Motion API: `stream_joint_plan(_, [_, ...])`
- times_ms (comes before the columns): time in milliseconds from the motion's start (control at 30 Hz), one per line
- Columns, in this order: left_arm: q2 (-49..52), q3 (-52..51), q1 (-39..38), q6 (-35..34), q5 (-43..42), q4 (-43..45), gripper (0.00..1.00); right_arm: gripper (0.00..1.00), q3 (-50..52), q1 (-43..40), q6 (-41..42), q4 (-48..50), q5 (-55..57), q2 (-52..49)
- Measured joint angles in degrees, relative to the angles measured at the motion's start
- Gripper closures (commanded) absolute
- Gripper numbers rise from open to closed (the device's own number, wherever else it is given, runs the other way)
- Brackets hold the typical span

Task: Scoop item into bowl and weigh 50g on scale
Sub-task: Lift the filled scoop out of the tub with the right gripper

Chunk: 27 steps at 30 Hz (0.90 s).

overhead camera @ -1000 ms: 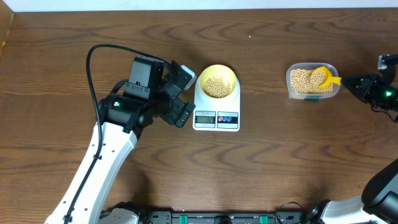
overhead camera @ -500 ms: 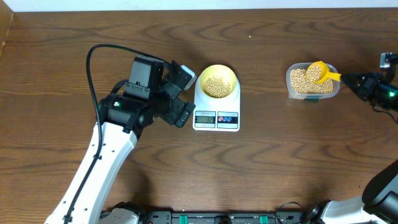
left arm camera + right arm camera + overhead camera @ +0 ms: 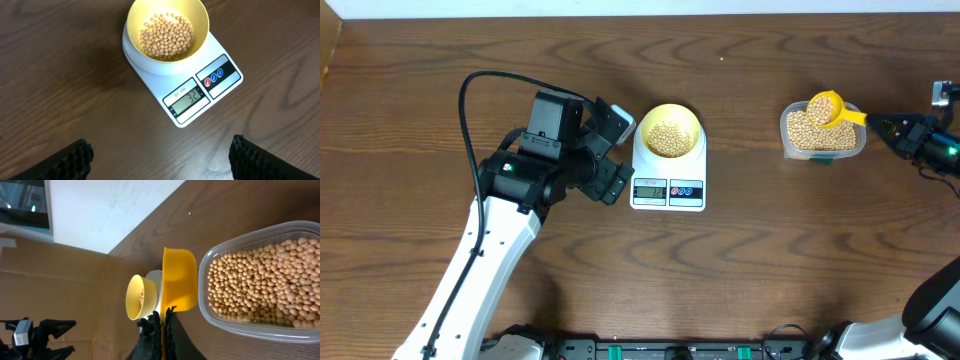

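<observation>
The pale yellow bowl (image 3: 691, 121) stands on the white scale (image 3: 668, 192) and holds a layer of beans (image 3: 667, 138). In the left wrist view the bowl (image 3: 136, 21) with its beans (image 3: 166, 36) sits on the scale (image 3: 223, 57), whose display (image 3: 189, 98) reads 32. My left gripper (image 3: 618, 152) is open just left of the scale, its fingertips (image 3: 80, 155) wide apart over bare wood. My right gripper (image 3: 885, 124) is shut on the handle of a bright yellow scoop (image 3: 825, 108). The scoop is heaped with beans and hangs over a clear tub (image 3: 786, 135).
The clear tub's wall (image 3: 250, 327) holds many more beans (image 3: 260, 280) at the table's right. Brown cardboard panels (image 3: 65, 280) stand along the table's left side. A black cable (image 3: 465, 100) loops over the left arm.
The right gripper has lifted the loaded scoop out of the tub's beans and shifted it toward the tub's far left corner. The left arm, bowl and scale have not moved.
</observation>
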<state>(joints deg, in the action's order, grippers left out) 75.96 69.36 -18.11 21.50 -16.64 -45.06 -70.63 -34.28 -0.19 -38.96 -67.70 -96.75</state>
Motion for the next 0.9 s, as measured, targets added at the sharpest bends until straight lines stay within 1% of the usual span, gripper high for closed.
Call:
stream_joint_plan(333, [0.00,0.00,0.00,0.00,0.00,0.00,0.11,0.99,0.00,1.66,1.38,0.79,-0.61,0.00])
stream_joint_plan(900, [0.00,0.00,0.00,0.00,0.00,0.00,0.11,0.99,0.00,10.03,2.80,2.84,-0.92,0.00])
